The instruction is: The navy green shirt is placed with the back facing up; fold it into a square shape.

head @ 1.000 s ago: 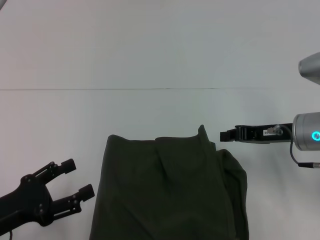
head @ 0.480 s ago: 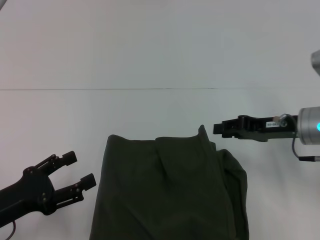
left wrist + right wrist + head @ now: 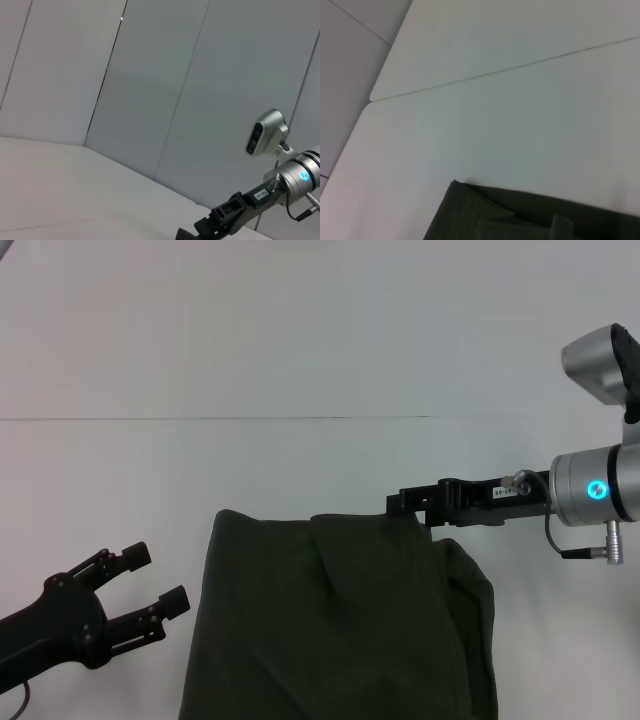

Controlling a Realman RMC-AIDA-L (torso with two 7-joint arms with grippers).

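We see the R arm reaching in from the right side of the head view, forearm nearly level, silver wrist w/ a lit cyan ring, black right gripper (image 3: 405, 504) stretched toward the centre. Its tip sits at the far right corner of the navy green shirt (image 3: 340, 625), over the small raised peak of fabric there. The gripper is seen edge-on, so we can't tell if the fingers are spread or pinching cloth; contact w/ the fabric also unclear. The L wrist view shows the same gripper (image 3: 200, 234) from afar, low in the picture, silver wrist and camera housing behind it, but no clearer on the fingers.

L arm comes in low from the near left corner, angled up and toward the shirt. The left gripper (image 3: 152, 582) is spread wide, two fingers w/ a clear gap, nothing between them, just beside the shirt's left edge but apart from it.

The shirt lies flat on the white table (image 3: 300, 360), centre-near, running off the near edge of the head view. Already folded into a narrower panel: long axis runs near-to-far, far edge roughly straight across, left edge crisp, right side rounded and bulkier w/ layered folds. R wrist view shows the far edge of the shirt (image 3: 520, 220), a corner fold and a small upright tab of fabric, white table beyond.
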